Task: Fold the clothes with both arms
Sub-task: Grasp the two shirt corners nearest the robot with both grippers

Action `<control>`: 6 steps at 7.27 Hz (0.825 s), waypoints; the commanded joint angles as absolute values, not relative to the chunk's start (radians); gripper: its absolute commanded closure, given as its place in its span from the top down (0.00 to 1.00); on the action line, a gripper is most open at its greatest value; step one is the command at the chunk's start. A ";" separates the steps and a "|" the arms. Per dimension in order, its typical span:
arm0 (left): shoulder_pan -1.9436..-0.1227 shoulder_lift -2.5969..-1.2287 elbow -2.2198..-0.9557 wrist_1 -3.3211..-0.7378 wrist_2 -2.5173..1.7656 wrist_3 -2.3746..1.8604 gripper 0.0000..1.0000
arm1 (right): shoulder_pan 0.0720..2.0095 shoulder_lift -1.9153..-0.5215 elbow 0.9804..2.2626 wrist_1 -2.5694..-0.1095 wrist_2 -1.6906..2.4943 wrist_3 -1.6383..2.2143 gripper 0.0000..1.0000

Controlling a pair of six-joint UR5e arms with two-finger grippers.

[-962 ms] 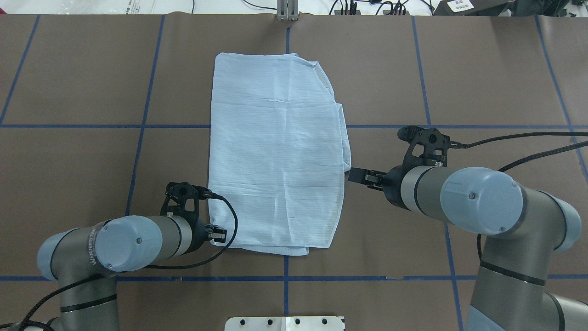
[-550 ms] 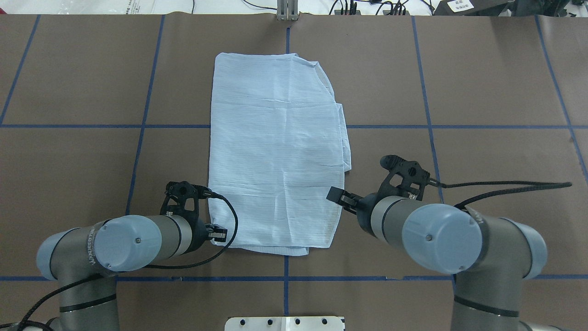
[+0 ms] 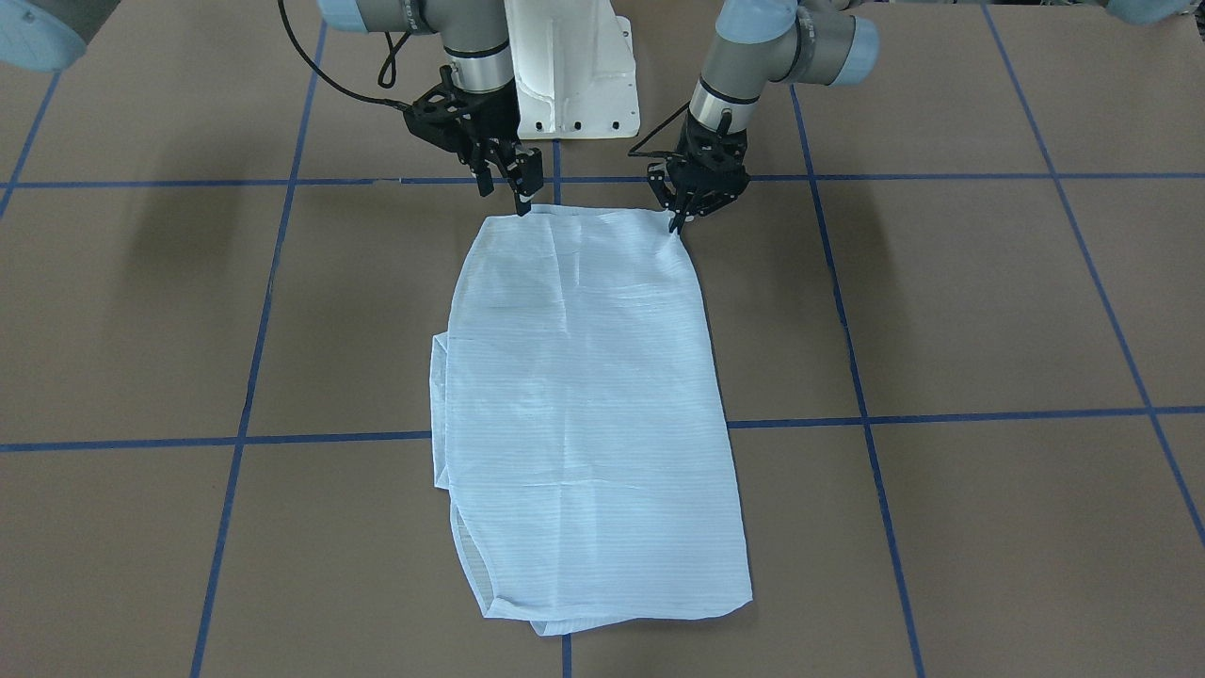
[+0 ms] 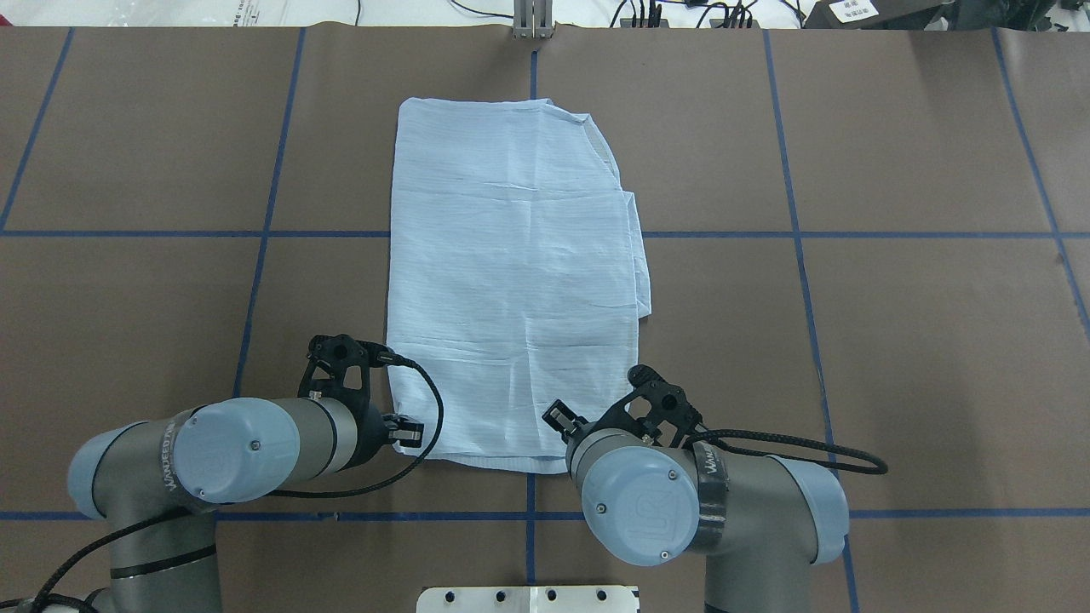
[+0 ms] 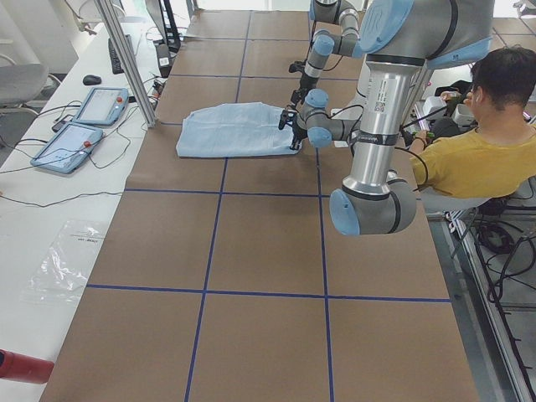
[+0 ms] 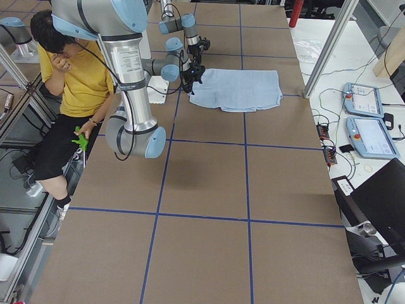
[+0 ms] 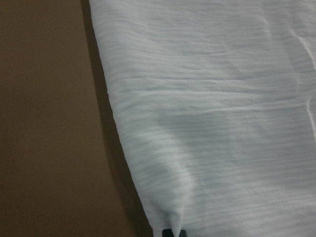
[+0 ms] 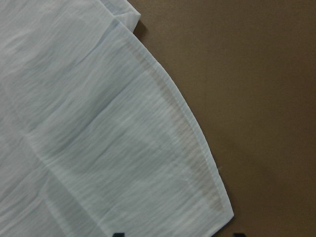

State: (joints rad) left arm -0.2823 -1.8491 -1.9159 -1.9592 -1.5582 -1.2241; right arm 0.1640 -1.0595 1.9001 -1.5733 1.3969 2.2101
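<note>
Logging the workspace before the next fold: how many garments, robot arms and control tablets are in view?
shirt: 1
robot arms: 2, left arm and right arm
control tablets: 2
Total: 5

Wide bare brown table (image 4: pixel 894 153) on both sides of the folded shirt (image 4: pixel 511 281), free for passing, near edge crowded, left gripper (image 4: pixel 410 432) pinching one corner, right gripper (image 3: pixel 506 193) spread over the other, white base (image 3: pixel 574 75) close behind, metal post (image 4: pixel 532 19) at far edge
</note>
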 commanded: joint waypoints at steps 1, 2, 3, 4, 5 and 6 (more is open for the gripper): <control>-0.282 -1.851 -1.921 -1.959 -1.557 -1.224 0.00 | 0.160 -1.043 1.861 -1.572 1.394 2.226 0.78; -0.282 -1.850 -1.922 -1.960 -1.557 -1.224 0.00 | 0.158 -1.010 1.835 -1.578 1.394 2.243 0.78; -0.282 -1.851 -1.927 -1.959 -1.559 -1.224 0.00 | 0.158 -0.955 1.753 -1.572 1.390 2.273 0.78; -0.284 -1.850 -1.927 -1.960 -1.559 -1.224 0.00 | 0.158 -0.942 1.738 -1.572 1.390 2.275 0.78; -0.285 -1.848 -1.928 -1.959 -1.559 -1.223 0.00 | 0.153 -0.942 1.730 -1.574 1.390 2.276 0.78; -0.287 -1.847 -1.930 -1.959 -1.559 -1.224 0.00 | 0.152 -0.942 1.730 -1.581 1.393 2.273 0.78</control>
